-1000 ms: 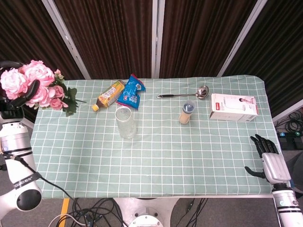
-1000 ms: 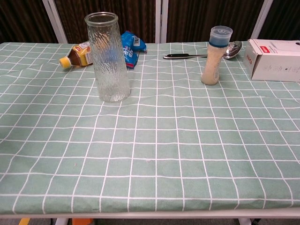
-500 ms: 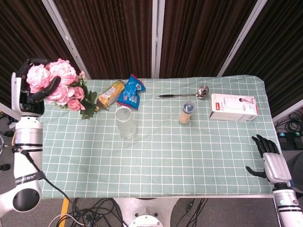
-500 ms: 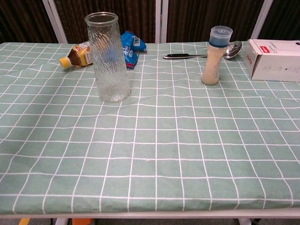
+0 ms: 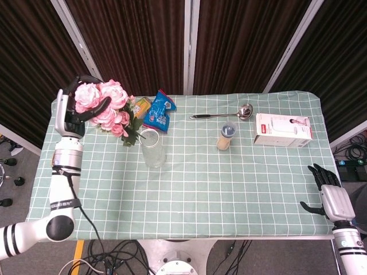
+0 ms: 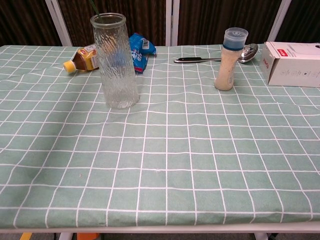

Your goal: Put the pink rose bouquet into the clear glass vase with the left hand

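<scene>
The left hand (image 5: pixel 71 114) holds the pink rose bouquet (image 5: pixel 106 106) above the bench (image 5: pixel 229 189), up and left of the clear glass vase (image 5: pixel 152 148); the blooms lie against its fingers, and the green stems (image 5: pixel 133 133) reach down beside the vase rim. Far right of the vase, the right hand (image 5: pixel 328 195) holds nothing, fingers apart.

Table (image 5: pixel 189 195), green cloth with white grid. Backdrop: dark brown curtains (image 5: pixel 137 40), pale metal uprights (image 5: pixel 188 46). Floor: grey, black cables (image 5: pixel 114 252) below front edge. Lighting: even.
</scene>
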Motion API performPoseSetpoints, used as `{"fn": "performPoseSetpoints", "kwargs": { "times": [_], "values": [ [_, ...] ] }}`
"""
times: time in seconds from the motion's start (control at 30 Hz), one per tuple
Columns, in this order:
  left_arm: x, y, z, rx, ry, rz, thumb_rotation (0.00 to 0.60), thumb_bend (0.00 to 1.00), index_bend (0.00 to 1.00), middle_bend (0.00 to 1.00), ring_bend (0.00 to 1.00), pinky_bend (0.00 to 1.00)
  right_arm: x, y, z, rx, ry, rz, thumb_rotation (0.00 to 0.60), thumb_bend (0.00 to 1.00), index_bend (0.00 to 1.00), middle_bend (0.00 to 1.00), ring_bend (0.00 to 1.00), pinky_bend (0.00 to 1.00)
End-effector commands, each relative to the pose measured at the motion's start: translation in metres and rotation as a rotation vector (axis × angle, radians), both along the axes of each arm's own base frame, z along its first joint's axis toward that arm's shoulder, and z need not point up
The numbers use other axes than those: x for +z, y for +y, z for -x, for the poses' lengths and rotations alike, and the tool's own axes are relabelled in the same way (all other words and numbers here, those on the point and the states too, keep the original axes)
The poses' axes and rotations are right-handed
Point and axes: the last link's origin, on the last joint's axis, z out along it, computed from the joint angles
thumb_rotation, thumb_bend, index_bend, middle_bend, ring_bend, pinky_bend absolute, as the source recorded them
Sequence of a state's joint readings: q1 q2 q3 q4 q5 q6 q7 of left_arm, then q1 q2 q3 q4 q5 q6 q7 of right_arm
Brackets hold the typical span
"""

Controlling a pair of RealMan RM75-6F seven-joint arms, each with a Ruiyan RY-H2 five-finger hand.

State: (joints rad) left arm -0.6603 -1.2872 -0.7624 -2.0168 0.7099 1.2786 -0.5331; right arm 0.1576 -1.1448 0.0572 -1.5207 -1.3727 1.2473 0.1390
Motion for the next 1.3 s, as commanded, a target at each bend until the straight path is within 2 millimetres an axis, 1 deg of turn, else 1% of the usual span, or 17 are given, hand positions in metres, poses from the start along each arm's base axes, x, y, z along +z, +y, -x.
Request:
{"fn": "performPoseSetpoints", "kwargs": {
  "times": [0.03,0.2,0.33,0.4,0.47,0.53,0.57,0.63,0.67,0.7,0.77,0.83,0.93,1.03,1.13,1.2,1.3],
  "values": [
    [-0.008,0.005,-0.002,-0.001,0.016,0.003,0.600,0.19,0.48,0.49,0.46,0.67,-0.002,-0.001,0.002,-0.006,-0.003,-0.003,0.600,0.09,0.00,0.00,0.00,0.00],
    [-0.028,0.008,-0.001,-0.005,0.060,0.029,0.600,0.19,0.48,0.49,0.46,0.67,-0.004,-0.002,0.003,-0.008,-0.004,-0.007,0.600,0.09,0.00,0.00,0.00,0.00],
    [-0.047,0.008,0.004,0.000,0.085,0.072,0.600,0.19,0.48,0.49,0.46,0.67,-0.005,-0.003,0.003,-0.011,-0.006,-0.012,0.600,0.09,0.00,0.00,0.00,0.00],
    [-0.055,0.008,0.005,-0.017,0.085,0.086,0.600,0.19,0.46,0.48,0.44,0.64,-0.006,-0.003,0.003,-0.010,-0.008,-0.012,0.600,0.09,0.00,0.00,0.00,0.00],
    [-0.061,0.006,0.005,-0.060,0.090,0.075,0.600,0.18,0.39,0.41,0.36,0.56,-0.006,-0.004,0.001,-0.009,-0.014,-0.009,0.600,0.09,0.00,0.00,0.00,0.00],
    [-0.065,0.004,0.003,-0.107,0.086,0.079,0.600,0.16,0.29,0.30,0.26,0.46,-0.007,-0.005,-0.001,-0.004,-0.020,-0.004,0.600,0.09,0.00,0.00,0.00,0.00],
    [-0.066,0.002,0.003,-0.143,0.099,0.080,0.600,0.13,0.21,0.20,0.17,0.37,-0.007,-0.006,-0.003,0.003,-0.022,0.000,0.600,0.09,0.00,0.00,0.00,0.00],
    [-0.065,0.001,0.004,-0.171,0.127,0.060,0.600,0.05,0.10,0.03,0.04,0.22,-0.007,-0.006,-0.005,0.011,-0.023,0.002,0.600,0.09,0.00,0.00,0.00,0.00],
    [-0.064,0.000,0.004,-0.186,0.143,0.053,0.600,0.01,0.08,0.00,0.00,0.17,-0.008,-0.006,-0.006,0.014,-0.022,0.002,0.600,0.09,0.00,0.00,0.00,0.00],
    [-0.064,-0.001,0.004,-0.194,0.148,0.054,0.600,0.00,0.07,0.00,0.00,0.14,-0.008,-0.006,-0.006,0.014,-0.022,0.002,0.600,0.09,0.00,0.00,0.00,0.00],
    [-0.060,-0.003,0.006,-0.191,0.139,0.054,0.600,0.00,0.07,0.00,0.00,0.11,-0.008,-0.006,-0.006,0.012,-0.021,0.001,0.600,0.09,0.00,0.00,0.00,0.00],
    [-0.055,-0.003,0.009,-0.178,0.115,0.053,0.600,0.00,0.07,0.00,0.00,0.10,-0.008,-0.006,-0.005,0.010,-0.021,0.001,0.600,0.09,0.00,0.00,0.00,0.00],
    [-0.042,-0.002,0.016,-0.150,0.089,0.021,0.600,0.00,0.07,0.00,0.00,0.08,-0.007,-0.005,-0.005,0.010,-0.021,0.004,0.600,0.09,0.00,0.00,0.00,0.00],
    [-0.024,-0.002,0.031,-0.113,0.126,-0.057,0.600,0.00,0.07,0.00,0.00,0.07,-0.004,-0.004,-0.005,0.011,-0.022,0.015,0.600,0.09,0.00,0.00,0.00,0.00],
    [-0.009,-0.006,0.057,-0.049,0.200,-0.123,0.600,0.00,0.07,0.00,0.00,0.07,-0.001,-0.004,-0.004,0.010,-0.020,0.024,0.600,0.09,0.00,0.00,0.00,0.00],
    [-0.004,-0.012,0.081,0.001,0.265,-0.133,0.600,0.00,0.07,0.00,0.00,0.07,0.000,-0.003,-0.004,0.012,-0.023,0.032,0.600,0.09,0.00,0.00,0.00,0.00],
    [-0.007,-0.031,0.121,0.061,0.401,-0.117,0.600,0.00,0.07,0.00,0.00,0.07,0.002,-0.003,-0.005,0.034,-0.038,0.049,0.600,0.09,0.00,0.00,0.00,0.00]
  ]
}}
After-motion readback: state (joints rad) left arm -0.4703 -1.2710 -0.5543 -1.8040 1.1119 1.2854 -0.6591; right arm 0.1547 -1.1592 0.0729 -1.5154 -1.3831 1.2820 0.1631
